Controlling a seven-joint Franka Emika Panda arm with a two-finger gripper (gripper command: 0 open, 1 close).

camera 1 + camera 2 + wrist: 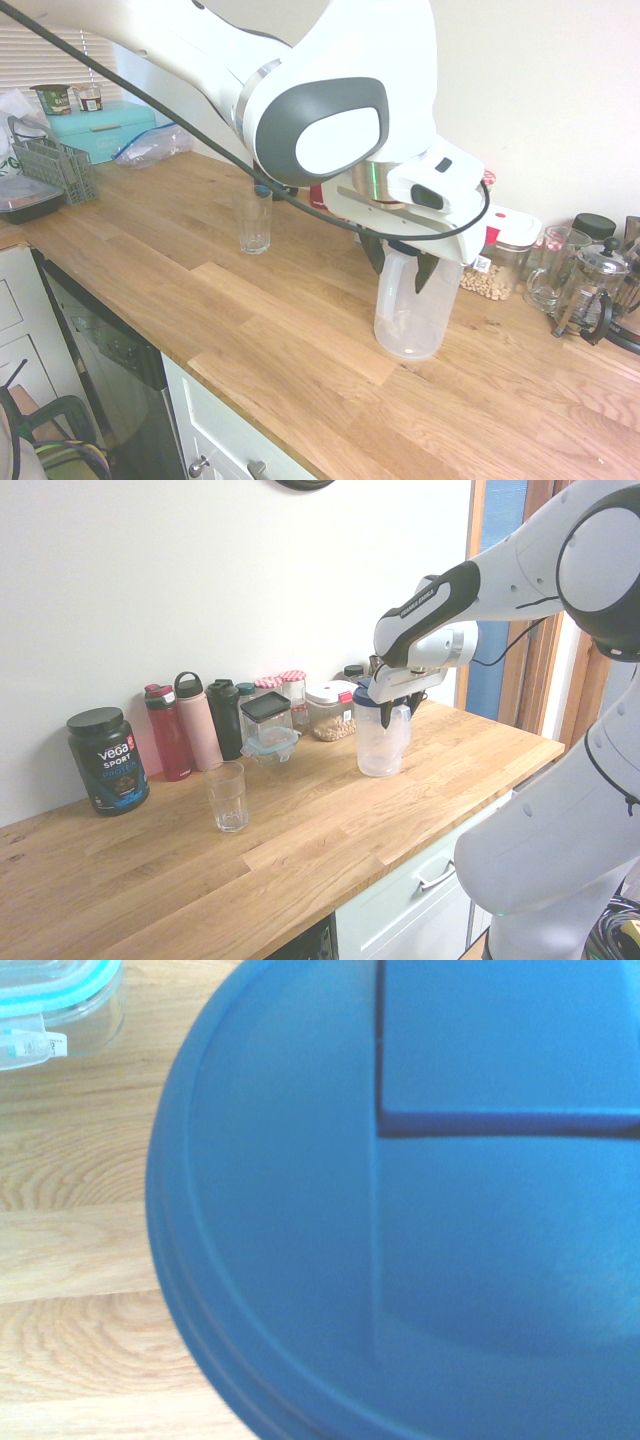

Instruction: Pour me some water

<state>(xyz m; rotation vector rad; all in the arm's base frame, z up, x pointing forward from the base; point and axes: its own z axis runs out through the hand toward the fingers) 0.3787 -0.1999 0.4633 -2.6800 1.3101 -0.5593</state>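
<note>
blue lid (400,1210) caps translucent pitcher (412,310) clasped by gripper (405,268).

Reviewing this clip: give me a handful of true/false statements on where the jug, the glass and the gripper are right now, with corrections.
1. The gripper is at the top of the translucent jug. True.
2. The jug is tipped over the drinking glass. False: it stands upright on the wooden counter, well apart from the glass.
3. The jug has a blue lid. True.
4. The glass is brim-full. False: it looks empty.
5. The black Vega tub stands between jug and glass. False: it stands by the wall, beyond the glass from the jug.
</note>
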